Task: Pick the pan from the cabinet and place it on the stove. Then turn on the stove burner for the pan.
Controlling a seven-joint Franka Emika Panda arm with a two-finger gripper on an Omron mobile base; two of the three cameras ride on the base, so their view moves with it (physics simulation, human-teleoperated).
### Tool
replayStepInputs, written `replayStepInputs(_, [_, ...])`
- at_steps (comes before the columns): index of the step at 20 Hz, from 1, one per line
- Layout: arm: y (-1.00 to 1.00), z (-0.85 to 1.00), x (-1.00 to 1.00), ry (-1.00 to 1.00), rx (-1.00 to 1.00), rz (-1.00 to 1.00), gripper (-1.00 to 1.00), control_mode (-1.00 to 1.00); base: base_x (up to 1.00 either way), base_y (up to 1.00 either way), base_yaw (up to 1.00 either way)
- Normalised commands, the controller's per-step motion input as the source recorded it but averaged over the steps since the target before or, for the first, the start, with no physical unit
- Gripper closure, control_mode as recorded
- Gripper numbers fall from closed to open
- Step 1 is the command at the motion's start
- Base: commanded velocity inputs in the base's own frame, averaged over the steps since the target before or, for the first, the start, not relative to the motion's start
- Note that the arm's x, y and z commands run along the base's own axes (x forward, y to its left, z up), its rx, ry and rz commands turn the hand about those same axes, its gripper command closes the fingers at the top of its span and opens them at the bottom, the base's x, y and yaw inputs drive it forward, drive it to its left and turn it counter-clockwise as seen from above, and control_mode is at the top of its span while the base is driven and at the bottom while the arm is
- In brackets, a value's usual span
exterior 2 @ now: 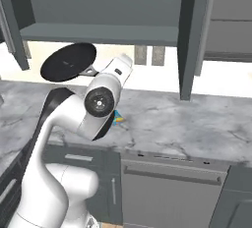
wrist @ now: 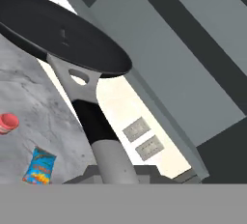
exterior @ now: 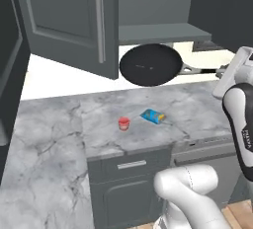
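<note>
The black round pan (exterior: 150,65) hangs tilted in the air just under the open cabinet's shelf (exterior: 163,33), above the marble counter (exterior: 99,114). Its slim handle (exterior: 200,70) runs right into my gripper (exterior: 221,71), which is shut on the handle's end. In the right base view the pan (exterior 2: 69,61) sits left of my white hand, below the cabinet shelf (exterior 2: 98,33). From the hand view the pan (wrist: 58,30) is upper left and its handle (wrist: 91,117) reaches down to my gripper (wrist: 113,172). The stove is out of view.
The open cabinet door (exterior: 74,20) hangs left of the pan, another door (exterior 2: 194,35) to the right. On the counter lie a red cup (exterior: 124,123) and a blue snack bag (exterior: 152,116). Wall outlets (wrist: 142,138) sit on the backsplash. A dishwasher front (exterior 2: 172,183) is below the counter.
</note>
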Motion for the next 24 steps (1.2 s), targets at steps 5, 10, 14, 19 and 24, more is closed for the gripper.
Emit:
replayStepInputs(5, [0.0, 0.0, 0.0, 0.0, 0.0, 0.0, 1.0, 1.0, -0.76, -0.31, -0.13])
replayStepInputs(10, [0.0, 0.0, 0.0, 0.0, 0.0, 0.0, 1.0, 1.0, -0.74, -0.52, -0.15])
replayStepInputs(14, [0.0, 0.0, 0.0, 0.0, 0.0, 0.0, 1.0, 1.0, -0.73, -0.75, -0.14])
replayStepInputs(19, [0.0, 0.0, 0.0, 0.0, 0.0, 0.0, 1.0, 1.0, -0.75, -0.86, -0.15])
replayStepInputs(24, [0.0, 0.0, 0.0, 0.0, 0.0, 0.0, 1.0, 1.0, -0.68, -0.63, -0.1])
